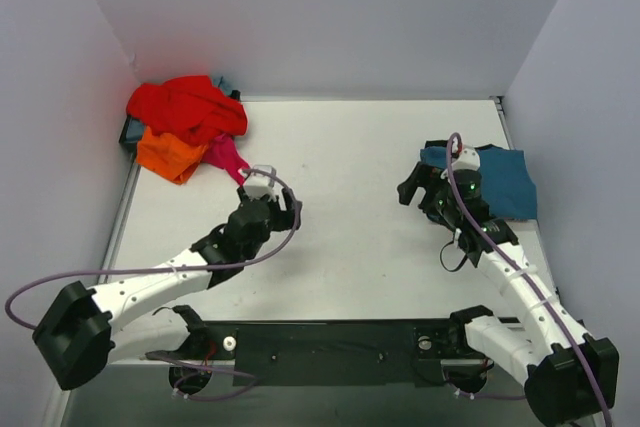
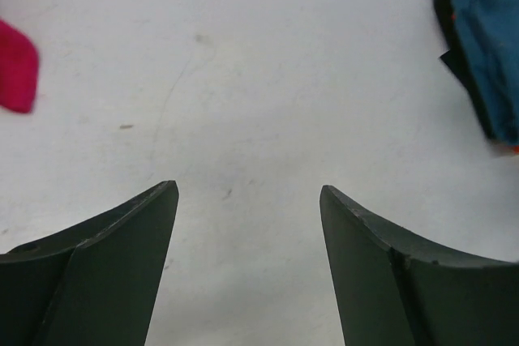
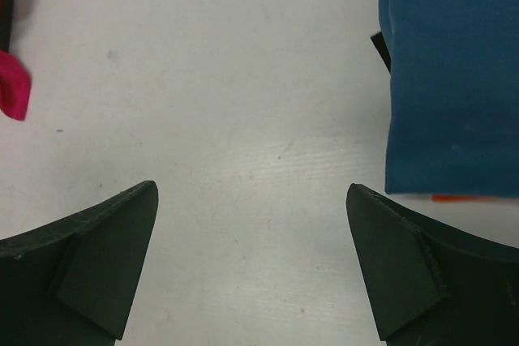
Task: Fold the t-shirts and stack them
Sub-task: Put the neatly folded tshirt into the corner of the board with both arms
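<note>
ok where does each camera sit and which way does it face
top external: above and behind, looking down on the table; both arms show
left wrist: on the left arm, facing down at the table; open left jaws at bottom
right wrist: same on the right arm; open right jaws at bottom
shared: all three catch the teal shirt and pink shirt

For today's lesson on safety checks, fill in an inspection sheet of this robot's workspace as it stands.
Surface: white table, bare in the middle.
Job's things: teal t-shirt folded at the right, black fabric showing at its edge; red t-shirt, orange t-shirt and magenta t-shirt heaped unfolded in the far left corner.
Clutter: nothing seen.
Grippers: left end effector and right end effector both open, holding nothing.
Cables: purple cables loop along both arms.
Surroundings: pale walls on three sides.
</note>
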{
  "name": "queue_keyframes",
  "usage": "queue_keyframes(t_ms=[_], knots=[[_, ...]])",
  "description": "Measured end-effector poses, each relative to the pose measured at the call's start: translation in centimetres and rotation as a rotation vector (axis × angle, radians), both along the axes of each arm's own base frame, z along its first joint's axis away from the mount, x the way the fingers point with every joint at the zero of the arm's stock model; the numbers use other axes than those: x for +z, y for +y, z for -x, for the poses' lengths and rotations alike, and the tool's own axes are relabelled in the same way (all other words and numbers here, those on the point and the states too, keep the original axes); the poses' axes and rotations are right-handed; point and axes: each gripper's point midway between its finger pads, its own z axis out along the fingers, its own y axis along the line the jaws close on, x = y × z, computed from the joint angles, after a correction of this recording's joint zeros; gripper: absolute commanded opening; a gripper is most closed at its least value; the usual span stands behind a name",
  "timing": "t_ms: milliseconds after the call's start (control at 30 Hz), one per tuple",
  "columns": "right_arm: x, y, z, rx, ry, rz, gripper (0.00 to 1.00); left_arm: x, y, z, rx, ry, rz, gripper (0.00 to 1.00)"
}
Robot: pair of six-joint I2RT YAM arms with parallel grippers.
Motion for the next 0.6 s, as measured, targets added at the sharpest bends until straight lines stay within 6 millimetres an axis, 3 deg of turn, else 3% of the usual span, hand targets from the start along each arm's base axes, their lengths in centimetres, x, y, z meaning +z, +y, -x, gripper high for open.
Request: queue_keyframes(t_ms=[100,200,600], knots=[[-2.5,-0.9,1.7,-0.027,0.031,0.015,0.96,-2.3,3.0,1.9,0.018,-0.01,-0.058,0.82],[-4.2,-1.7,2.6,-0.058,0.056,0.037,0.95,-2.7,4.7,3.0,0.023,-0.045,-0.065,0.82],[-4.8,-1.9,2.6,-0.063,0.064,0.045,0.95,-2.1,5.8,3.8,0.019,-0.118,-0.035,0.82]])
